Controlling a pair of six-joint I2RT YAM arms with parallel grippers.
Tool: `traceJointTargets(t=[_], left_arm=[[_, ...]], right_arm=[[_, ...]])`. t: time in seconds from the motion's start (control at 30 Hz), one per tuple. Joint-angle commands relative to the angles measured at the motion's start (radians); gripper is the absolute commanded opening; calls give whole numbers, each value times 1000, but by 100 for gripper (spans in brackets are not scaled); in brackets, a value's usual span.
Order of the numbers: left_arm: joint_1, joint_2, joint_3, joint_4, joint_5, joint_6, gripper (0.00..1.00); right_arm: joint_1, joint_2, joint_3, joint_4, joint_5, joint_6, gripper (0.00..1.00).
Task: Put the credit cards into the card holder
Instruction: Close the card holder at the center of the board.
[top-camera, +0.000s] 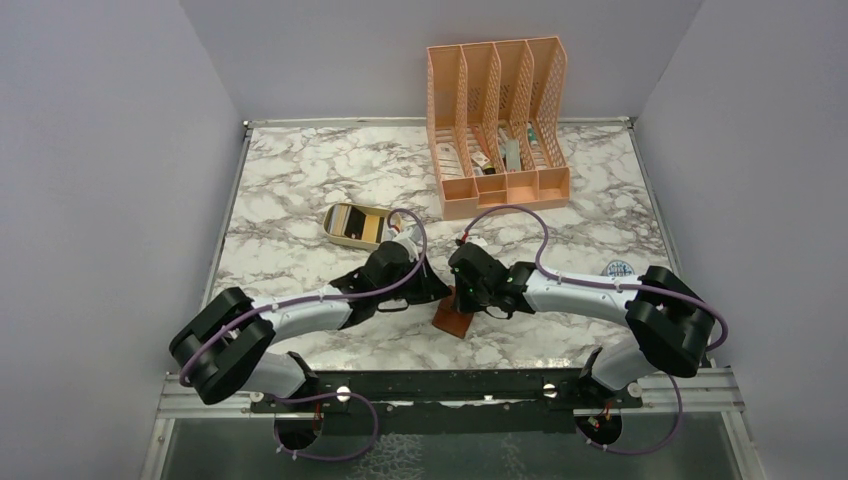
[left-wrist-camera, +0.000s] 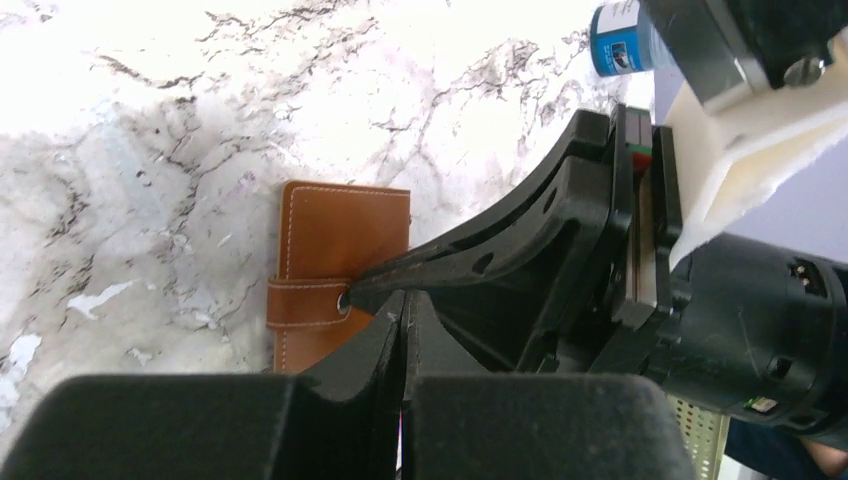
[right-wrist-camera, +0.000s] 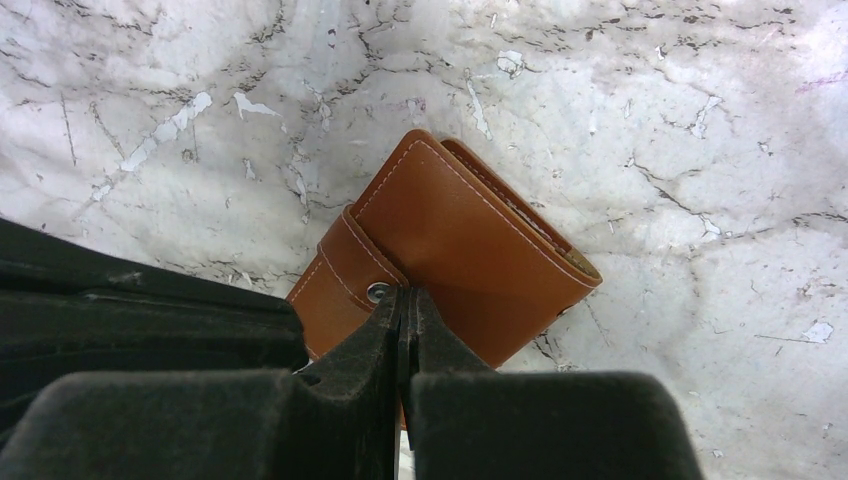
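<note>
Table: white marble-pattern top (top-camera: 300, 180) with grey veins, filling the middle of the top view.
Walls: plain pale lilac-grey panels at left (top-camera: 100, 150), back (top-camera: 330, 50) and right (top-camera: 760, 120), closing in three sides.
Near edge: black metal rail (top-camera: 440, 390) across the lower frame, on a silver frame.
Furniture: peach four-slot mesh file organiser (top-camera: 500, 120) upright on the table, upper centre-right, by the back wall.
Light: bright and even; the marble washes out to white in the wrist views; shadows soft.
</note>
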Motion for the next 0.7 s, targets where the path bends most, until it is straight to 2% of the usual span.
traceJointTargets(t=[0.0,0.67], left_arm=[[-6,53,33,32,12,22,0],[-18,163,-15,83,40,24,0]], right_arm=[[7,-9,-17,2,29,7,1],[8,-9,-18,10,23,18,1]])
